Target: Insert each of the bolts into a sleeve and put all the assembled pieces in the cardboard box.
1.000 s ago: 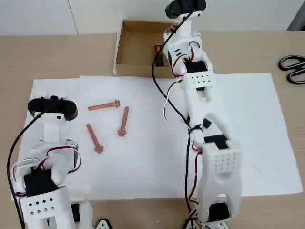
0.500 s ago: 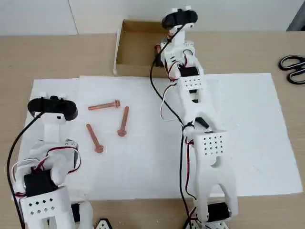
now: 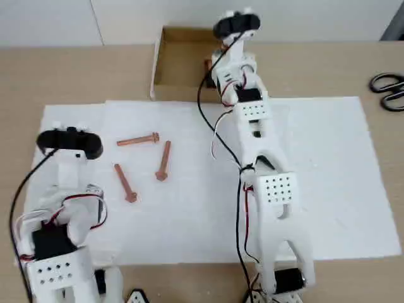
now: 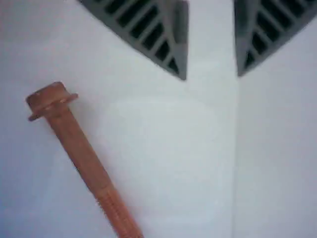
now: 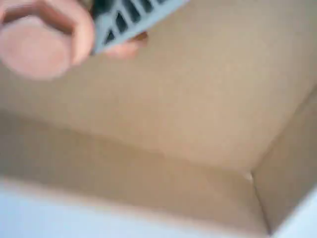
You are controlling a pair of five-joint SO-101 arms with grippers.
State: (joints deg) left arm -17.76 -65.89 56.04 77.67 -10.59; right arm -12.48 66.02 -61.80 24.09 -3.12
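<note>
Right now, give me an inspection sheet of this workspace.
Surface: white sheet over a wooden table.
Job's things: three bolts loose on the sheet; cardboard box at the table's far side.
Clutter: scissors on the table beside the sheet.
Hands: left hand open above the sheet by a bolt; right hand shut on a copper piece over the box.
Cables: black cable along each arm.
Surroundings: pale wall behind the table.

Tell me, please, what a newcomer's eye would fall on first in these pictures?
The right arm is stretched over the cardboard box beyond the white sheet, the right pincer shut on a copper piece. Three copper bolts lie loose on the sheet near the left pincer, which hangs open above one bolt.
</note>
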